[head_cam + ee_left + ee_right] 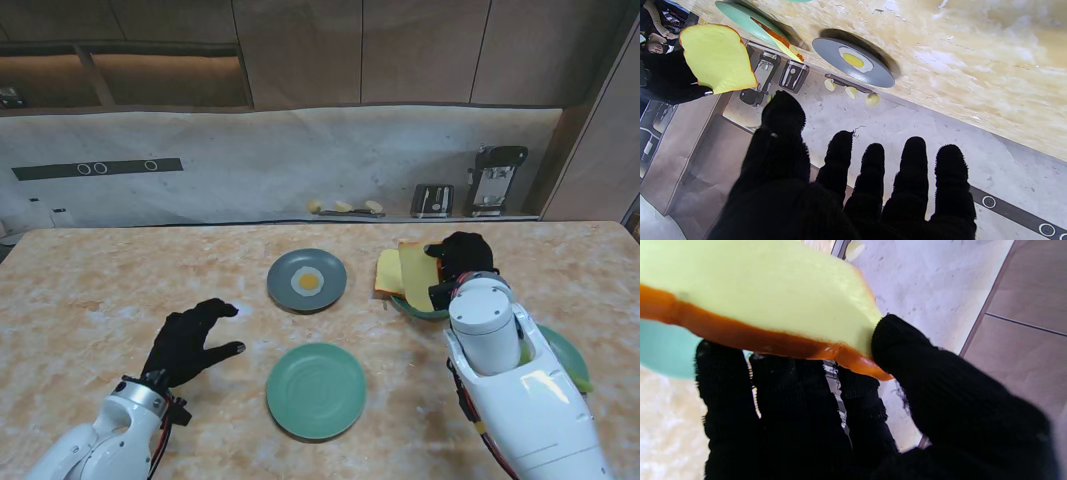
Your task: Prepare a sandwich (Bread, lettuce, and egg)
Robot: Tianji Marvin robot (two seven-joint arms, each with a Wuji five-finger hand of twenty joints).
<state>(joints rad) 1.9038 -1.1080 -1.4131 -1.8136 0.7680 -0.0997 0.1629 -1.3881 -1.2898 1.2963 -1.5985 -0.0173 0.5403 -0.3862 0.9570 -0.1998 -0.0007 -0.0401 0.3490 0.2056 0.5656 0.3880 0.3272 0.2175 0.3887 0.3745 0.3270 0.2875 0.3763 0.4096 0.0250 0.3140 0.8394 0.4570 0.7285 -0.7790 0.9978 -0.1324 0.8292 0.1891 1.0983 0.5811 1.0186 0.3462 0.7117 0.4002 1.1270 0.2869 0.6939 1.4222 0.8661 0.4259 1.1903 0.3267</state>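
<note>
The right hand (846,413) pinches the bread slice (753,290) at its crust edge, thumb above, fingers (723,383) beneath; it looks light, soft, probably bendable.

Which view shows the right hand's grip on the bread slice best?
The right wrist view: the thumb presses the bread slice against the fingers beneath. The stand view shows the right hand from behind. The left wrist view shows the slice lifted, the hand mostly cropped.

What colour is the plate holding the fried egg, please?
Dark grey plate; the stand's view shows it best.
</note>
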